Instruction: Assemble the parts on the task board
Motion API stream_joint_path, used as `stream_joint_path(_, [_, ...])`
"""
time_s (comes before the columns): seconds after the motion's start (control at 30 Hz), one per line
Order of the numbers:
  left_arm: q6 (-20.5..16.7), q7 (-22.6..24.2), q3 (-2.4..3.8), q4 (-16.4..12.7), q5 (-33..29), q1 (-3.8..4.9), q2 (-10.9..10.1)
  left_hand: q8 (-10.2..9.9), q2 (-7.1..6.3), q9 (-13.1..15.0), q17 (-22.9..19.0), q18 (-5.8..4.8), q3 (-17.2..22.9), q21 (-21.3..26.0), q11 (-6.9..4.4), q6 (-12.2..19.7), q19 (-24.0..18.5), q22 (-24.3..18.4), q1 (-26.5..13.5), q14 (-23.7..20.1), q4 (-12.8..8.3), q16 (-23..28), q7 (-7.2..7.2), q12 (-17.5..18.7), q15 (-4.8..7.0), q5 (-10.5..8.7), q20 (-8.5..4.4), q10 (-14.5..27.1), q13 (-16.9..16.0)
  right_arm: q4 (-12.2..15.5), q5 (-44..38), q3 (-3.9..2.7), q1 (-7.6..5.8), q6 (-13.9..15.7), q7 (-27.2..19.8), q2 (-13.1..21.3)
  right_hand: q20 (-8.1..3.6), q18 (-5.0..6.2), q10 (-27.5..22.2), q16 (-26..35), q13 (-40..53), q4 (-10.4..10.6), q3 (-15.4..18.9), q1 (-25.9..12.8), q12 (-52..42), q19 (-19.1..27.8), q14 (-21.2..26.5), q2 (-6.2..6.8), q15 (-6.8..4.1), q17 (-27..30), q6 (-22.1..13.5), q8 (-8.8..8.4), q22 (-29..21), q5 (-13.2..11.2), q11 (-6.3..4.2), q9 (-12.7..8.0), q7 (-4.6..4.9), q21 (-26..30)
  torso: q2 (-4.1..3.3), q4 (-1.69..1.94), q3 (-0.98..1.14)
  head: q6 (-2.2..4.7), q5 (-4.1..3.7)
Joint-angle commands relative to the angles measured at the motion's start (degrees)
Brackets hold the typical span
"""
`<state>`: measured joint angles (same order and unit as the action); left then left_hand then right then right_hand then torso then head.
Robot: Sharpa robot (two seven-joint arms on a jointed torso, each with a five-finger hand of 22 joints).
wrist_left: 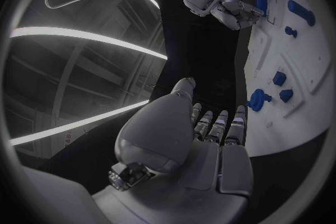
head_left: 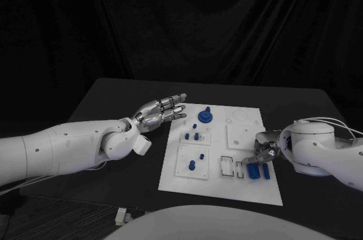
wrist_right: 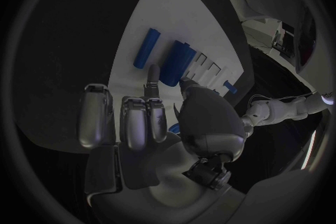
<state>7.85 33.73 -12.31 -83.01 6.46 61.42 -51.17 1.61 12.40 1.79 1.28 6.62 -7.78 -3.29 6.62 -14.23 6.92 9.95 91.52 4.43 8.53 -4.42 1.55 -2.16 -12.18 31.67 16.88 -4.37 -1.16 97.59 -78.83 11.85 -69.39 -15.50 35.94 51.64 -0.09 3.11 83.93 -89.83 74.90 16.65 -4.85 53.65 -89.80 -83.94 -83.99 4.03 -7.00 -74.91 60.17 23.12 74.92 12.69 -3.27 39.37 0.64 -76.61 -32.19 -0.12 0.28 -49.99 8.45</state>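
Lying just beyond the right hand point(head_left: 263, 149)'s loosely curled, empty fingers point(wrist_right: 140, 123): two blue parts point(head_left: 259, 170) on the task board point(head_left: 242, 190); left hand point(head_left: 160, 113) hovers, fingers spread.

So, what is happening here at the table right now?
A robot is working on a white task board that carries small blue parts. Its right robot hand is low over the board's right side, fingers next to two blue cylinders lying there; whether it holds anything cannot be told. The left robot hand hovers open beside the board's left edge, holding nothing. Other blue parts, such as a round knob, stand further up the board.
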Motion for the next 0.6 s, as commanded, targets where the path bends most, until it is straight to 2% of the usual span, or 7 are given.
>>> stream_joint_path(0.03, [0.82, 0.40, 0.06, -0.07, -0.11, -0.08, 0.13, 0.29, 0.32, 0.08, 0.07, -0.49, 0.20, -0.27, 0.34, -0.13, 0.24, -0.09, -0.18, 0.07, -0.35, -0.31, 0.40, -0.28, -0.33, 0.26, -0.03, -0.20, -0.05, -0.15, -0.41, -0.02, 0.30, -0.46, 0.94, -0.10, 0.09, 0.00, 6.07, 0.44, 15.10, -0.27, -0.17, 1.17, -0.20, -0.30, -5.78, 0.07, 0.47, -14.06, -0.01, -0.47, 10.92, 2.00, 0.19, -0.09, 0.15, 0.37, -0.02, -0.01, 0.00, -0.01, 0.04])
stream_joint_path(0.43, [1.01, 0.21, 0.06, 0.00, -0.11, -0.12, 0.18, 0.29, 0.32, 0.08, 0.07, -0.49, 0.20, -0.27, 0.34, -0.13, 0.24, -0.09, -0.18, 0.07, -0.35, -0.31, 0.40, -0.28, -0.33, 0.26, -0.03, -0.20, -0.05, -0.37, -0.41, -0.02, 0.87, 0.50, 0.97, -0.24, 0.19, 0.16, 6.07, 1.29, 15.10, -1.98, -0.93, 5.88, -0.20, -0.08, -5.48, 0.48, 0.58, -12.64, -0.01, -1.91, 10.68, 9.52, 0.14, -0.03, 0.18, 1.42, -0.06, 0.00, 0.00, -0.01, 0.17])
stream_joint_path(0.47, [1.03, 0.20, 0.06, 0.03, -0.11, -0.12, 0.19, 0.29, 0.32, 0.08, 0.07, -0.49, 0.20, -0.27, 0.34, -0.13, 0.24, -0.09, -0.18, 0.07, -0.35, -0.31, 0.40, -0.28, -0.33, 0.26, -0.03, -0.20, -0.05, -0.36, -0.40, -0.02, 0.89, 0.72, 0.97, -0.22, 0.19, 0.17, 6.07, 1.37, 15.10, -2.27, -1.06, 6.31, -0.20, -0.08, -5.46, 0.52, 0.58, -12.50, -0.02, -2.03, 10.67, 10.39, 0.13, -0.03, 0.18, 1.48, -0.05, 0.01, 0.01, -0.01, 0.14])
stream_joint_path(0.5, [1.03, 0.19, 0.06, 0.06, -0.11, -0.13, 0.20, 0.28, 0.32, 0.07, 0.07, -0.53, 0.23, -0.27, 0.41, -0.07, 0.26, -0.09, -0.21, 0.09, -0.39, -0.33, 0.46, -0.28, -0.37, 0.27, -0.03, -0.20, -0.05, -0.35, -0.35, -0.02, 0.90, 0.91, 0.97, -0.20, 0.18, 0.19, 6.07, 1.45, 15.10, -2.73, -1.35, 6.94, -0.20, -0.06, -5.43, 0.54, 0.56, -12.38, 0.01, -2.20, 10.65, 12.24, 0.11, -0.02, 0.16, 1.60, -0.04, 0.01, 0.01, -0.01, 0.11])
stream_joint_path(0.57, [1.06, 0.18, 0.06, 0.12, -0.11, -0.14, 0.22, 0.28, 0.32, 0.07, 0.07, -0.53, 0.23, -0.27, 0.41, -0.07, 0.26, -0.09, -0.21, 0.09, -0.39, -0.33, 0.46, -0.28, -0.37, 0.27, -0.03, -0.20, -0.05, -0.33, -0.09, -0.02, 0.92, 1.33, 0.97, -0.14, 0.18, 0.19, 6.07, 1.50, 15.10, -2.88, -1.46, 7.10, -0.20, -0.07, -5.41, 0.52, 0.56, -12.28, 0.04, -2.30, 10.65, 12.90, 0.10, -0.01, 0.14, 1.63, -0.04, 0.01, 0.01, -0.01, 0.11])
stream_joint_path(0.6, [1.07, 0.18, 0.06, 0.15, -0.11, -0.15, 0.23, 0.28, 0.32, 0.07, 0.07, -0.53, 0.23, -0.27, 0.41, -0.07, 0.26, -0.09, -0.21, 0.09, -0.39, -0.33, 0.46, -0.28, -0.37, 0.27, -0.03, -0.20, -0.05, -0.30, 0.25, -0.02, 0.93, 1.69, 0.97, -0.09, 0.16, 0.20, 6.07, 1.59, 15.10, -3.27, -1.74, 7.57, -0.20, -0.08, -5.38, 0.55, 0.54, -12.12, 0.07, -2.46, 10.65, 14.34, 0.05, 0.00, 0.09, 1.68, -0.04, 0.01, 0.00, -0.01, 0.12])
